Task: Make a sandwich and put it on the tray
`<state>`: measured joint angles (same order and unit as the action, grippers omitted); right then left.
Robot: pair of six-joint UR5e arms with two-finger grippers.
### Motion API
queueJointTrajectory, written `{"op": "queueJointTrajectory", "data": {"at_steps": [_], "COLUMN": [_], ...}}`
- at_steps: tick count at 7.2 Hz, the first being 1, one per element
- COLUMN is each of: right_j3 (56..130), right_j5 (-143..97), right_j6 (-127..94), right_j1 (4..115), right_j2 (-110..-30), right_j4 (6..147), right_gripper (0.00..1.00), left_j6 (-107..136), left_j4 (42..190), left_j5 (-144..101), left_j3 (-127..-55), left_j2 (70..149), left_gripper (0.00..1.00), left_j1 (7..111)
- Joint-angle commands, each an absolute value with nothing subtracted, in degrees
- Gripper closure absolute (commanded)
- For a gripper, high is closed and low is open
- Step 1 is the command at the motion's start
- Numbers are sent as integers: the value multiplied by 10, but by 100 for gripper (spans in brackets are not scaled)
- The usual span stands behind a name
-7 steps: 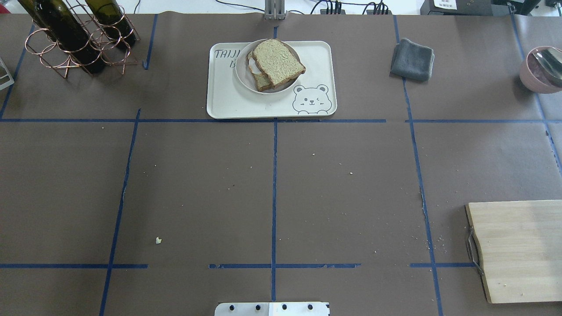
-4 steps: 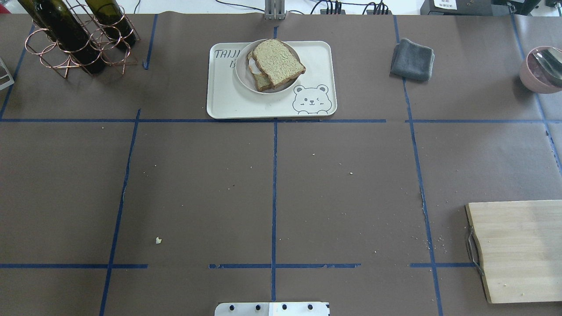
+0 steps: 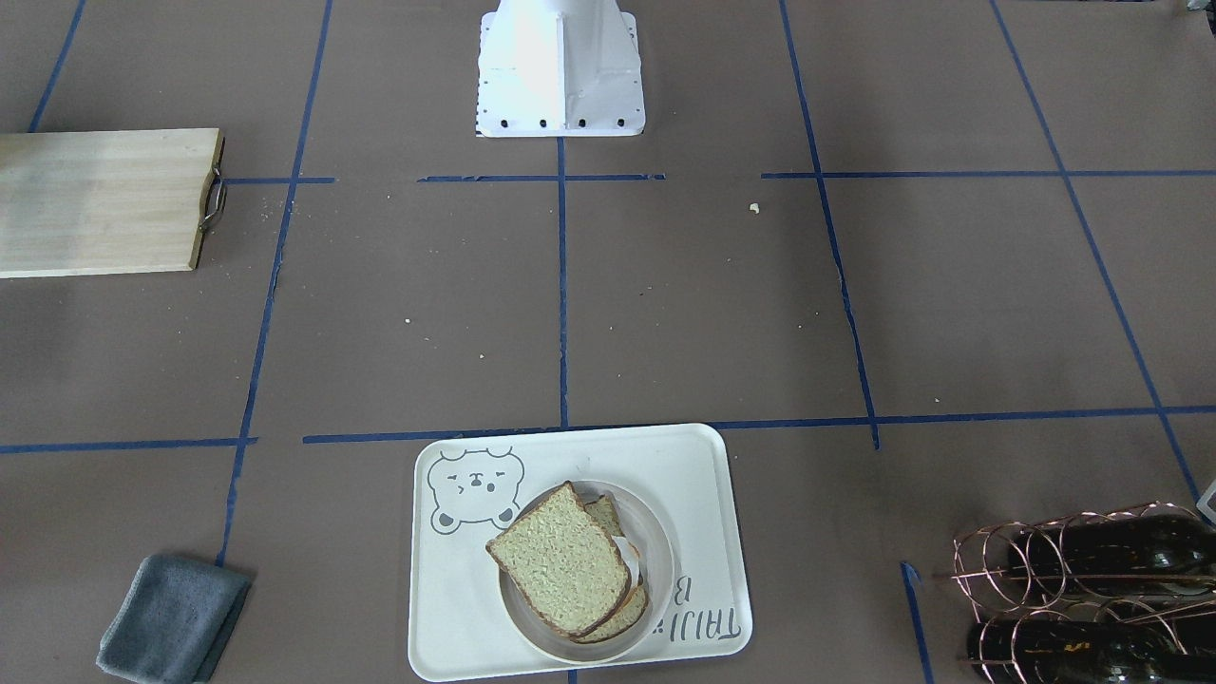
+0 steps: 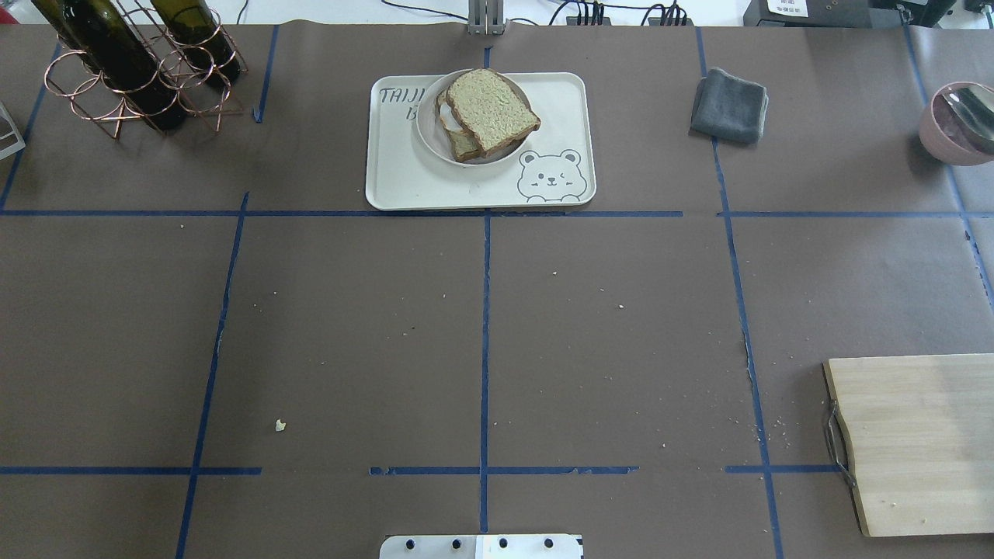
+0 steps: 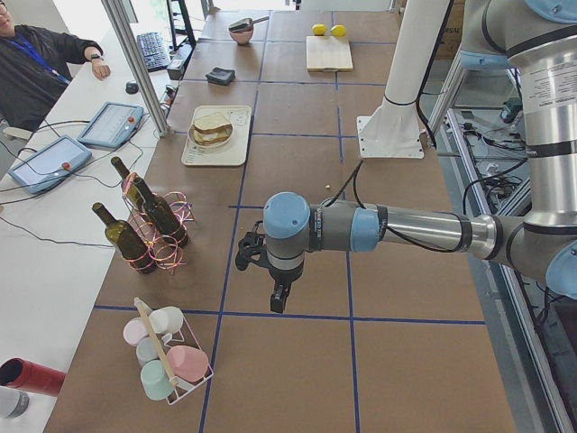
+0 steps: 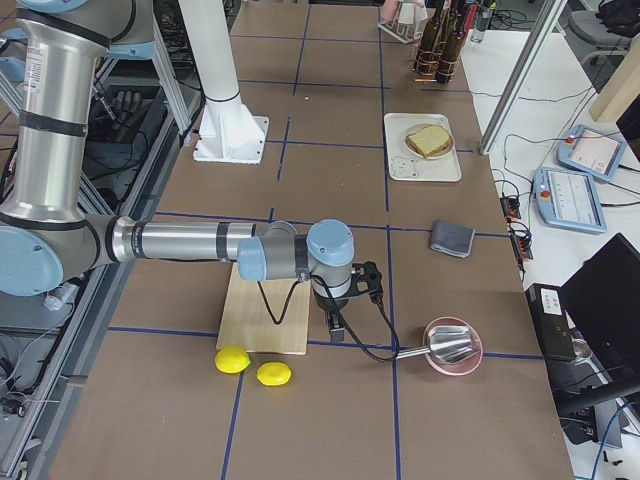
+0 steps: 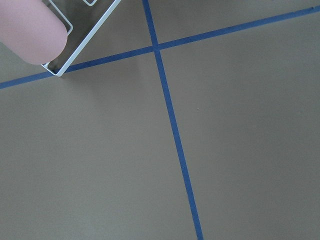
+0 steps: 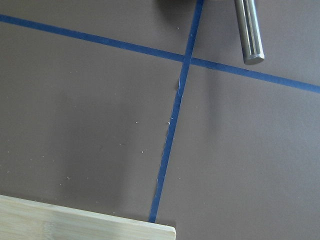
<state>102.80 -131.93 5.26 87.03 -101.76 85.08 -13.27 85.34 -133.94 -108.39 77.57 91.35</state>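
The sandwich [image 4: 491, 109] is two tan bread slices stacked askew with a sliver of white egg between them; the yolk is hidden. It lies in a round white bowl [image 4: 435, 145] on the cream bear tray [image 4: 404, 180] at the far middle of the table. It also shows in the front view [image 3: 560, 570] on the tray [image 3: 703, 475]. My left gripper [image 5: 279, 303] hangs over bare table near the cup rack, far from the tray. My right gripper [image 6: 334, 328] hangs by the cutting board. Both show only in side views, so I cannot tell whether they are open or shut.
A copper wine rack with bottles [image 4: 132, 70] stands far left. A grey cloth [image 4: 730, 105] and a pink bowl with a metal scoop [image 4: 959, 124] sit far right. A wooden cutting board [image 4: 916, 442] lies near right, two lemons [image 6: 250, 366] beside it. A wire rack of cups [image 5: 167, 356] is at the left end.
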Motion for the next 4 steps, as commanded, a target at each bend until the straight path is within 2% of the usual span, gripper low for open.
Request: {"op": "queueJointTrajectory", "data": {"at_steps": [1,4], "right_j3": [1028,1027], "right_j5": [-1318,-1320], "right_j6": [54,54], "right_j1": [870,870], "right_j2": [-1020,-1021], "right_j4": [851,851], "right_gripper": [0,0], "left_j6": [-133,-132], "left_j4": [854,854], "left_j5": [-1340,-1339], "left_j3": [-1083,-1085], "left_j2": [776,776], "left_gripper": [0,0], "left_j1": [913,914]}}
